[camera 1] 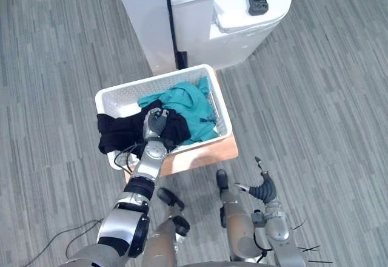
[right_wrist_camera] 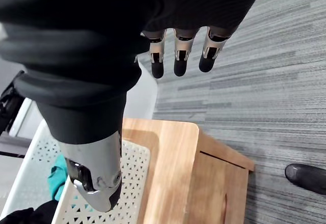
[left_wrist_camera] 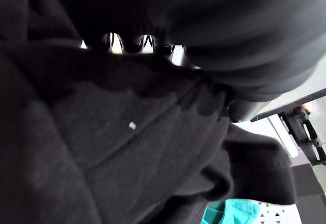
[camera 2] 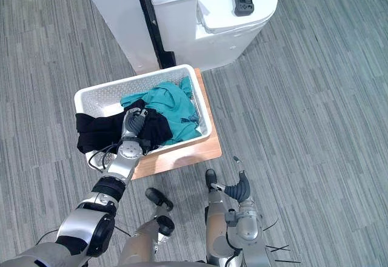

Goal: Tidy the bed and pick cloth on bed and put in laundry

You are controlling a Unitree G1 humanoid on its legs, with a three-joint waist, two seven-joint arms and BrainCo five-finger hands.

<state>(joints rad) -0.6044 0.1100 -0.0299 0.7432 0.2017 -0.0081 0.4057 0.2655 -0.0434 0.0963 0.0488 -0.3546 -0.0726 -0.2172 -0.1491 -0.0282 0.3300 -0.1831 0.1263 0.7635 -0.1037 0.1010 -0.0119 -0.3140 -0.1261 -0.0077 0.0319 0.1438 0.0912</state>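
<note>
- Over the laundry basket's [camera 1: 120, 96] near rim, the left hand [camera 1: 156, 123] curls round a black cloth [camera 1: 118, 135] that drapes over the left edge.
- Teal cloth [camera 1: 189, 102] already lies inside.
- Right hand [camera 1: 264, 189], near right, hangs with fingers relaxed.
- Likely left to do: drop the black cloth fully in.

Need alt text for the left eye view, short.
The robot's left hand grips a black cloth draped over the rim of a white laundry basket that also holds a teal garment. The basket sits on a wooden platform on grey floor; the right hand hangs open and empty.
</note>
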